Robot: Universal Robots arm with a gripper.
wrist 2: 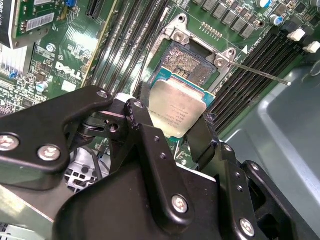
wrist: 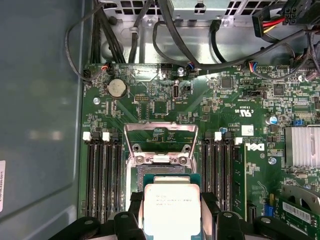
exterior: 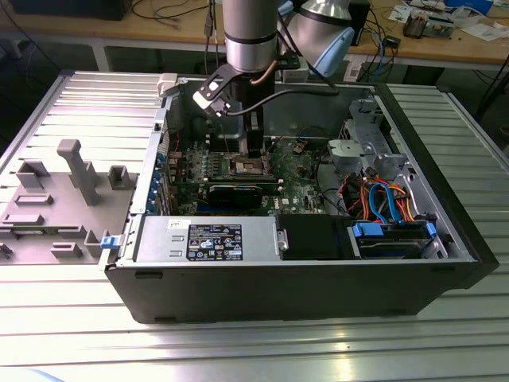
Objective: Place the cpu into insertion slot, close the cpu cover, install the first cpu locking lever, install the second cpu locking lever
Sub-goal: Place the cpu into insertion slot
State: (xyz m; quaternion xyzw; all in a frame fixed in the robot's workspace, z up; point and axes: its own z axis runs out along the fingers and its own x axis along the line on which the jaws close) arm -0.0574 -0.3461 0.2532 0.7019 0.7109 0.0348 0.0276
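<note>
Second wrist view: my pincer (wrist 2: pixel 174 114) pinches the cpu (wrist 2: pixel 177 102) by its edges, keeping it flat, I judge, over the insertion slot (wrist 2: pixel 189 62).

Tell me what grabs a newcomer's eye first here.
The silver-topped cpu sits pinched in the black claw, held over the bare insertion slot. At the slot's edge the cpu cover stands flipped open, all inside an open computer case.
</note>
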